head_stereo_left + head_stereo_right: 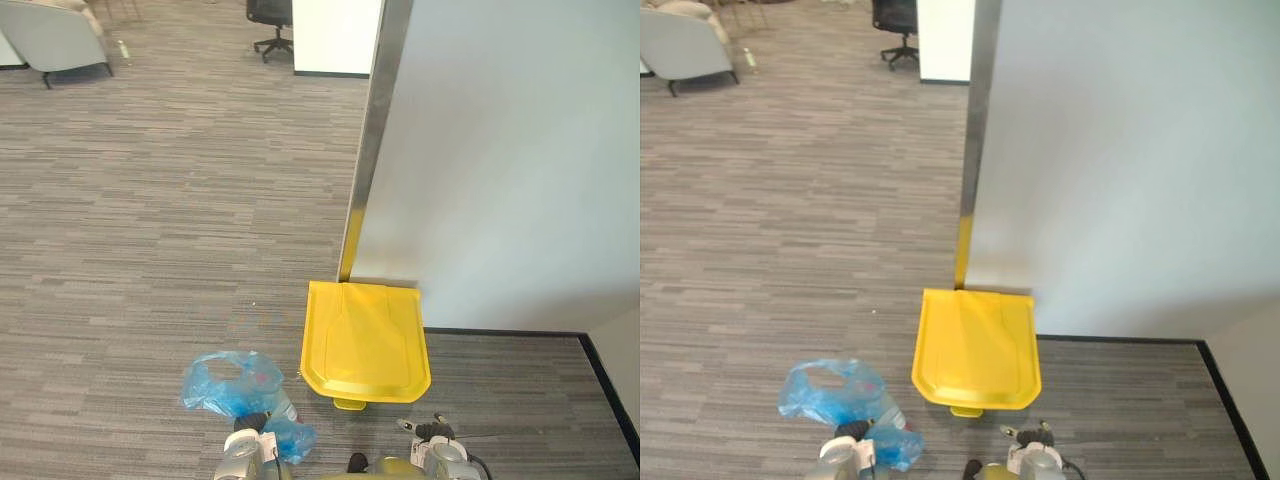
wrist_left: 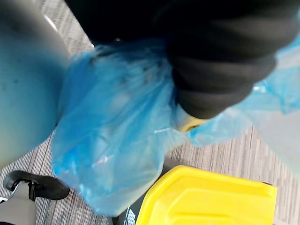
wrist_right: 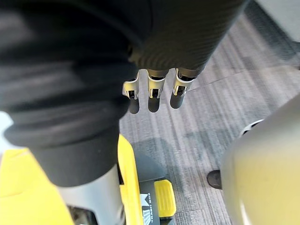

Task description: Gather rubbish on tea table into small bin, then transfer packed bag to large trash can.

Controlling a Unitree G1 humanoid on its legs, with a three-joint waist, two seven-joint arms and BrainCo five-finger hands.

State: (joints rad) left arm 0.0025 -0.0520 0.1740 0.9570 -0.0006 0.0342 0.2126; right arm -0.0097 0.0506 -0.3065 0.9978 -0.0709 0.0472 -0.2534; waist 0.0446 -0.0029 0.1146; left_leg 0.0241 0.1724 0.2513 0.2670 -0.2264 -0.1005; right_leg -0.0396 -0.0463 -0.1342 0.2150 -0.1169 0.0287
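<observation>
A blue plastic bag [image 1: 230, 385] with rubbish in it hangs from my left hand [image 1: 255, 435], low at the front left; its bunched top is gripped at the hand. In the left wrist view the bag [image 2: 117, 140] dangles just beside the yellow lid [image 2: 206, 197]. The large trash can [image 1: 365, 340] stands right of the bag, against the wall, with its yellow lid closed and a yellow foot pedal [image 1: 348, 403] at its front. My right hand [image 1: 435, 445] hangs near the can's front right corner, with its fingers [image 3: 151, 91] straight and holding nothing.
A white partition wall [image 1: 500, 160] with a metal edge strip [image 1: 365, 170] stands behind the can. Open grey carpet [image 1: 170, 200] stretches to the left. A grey armchair [image 1: 55, 35] and a black office chair [image 1: 270, 20] stand far off.
</observation>
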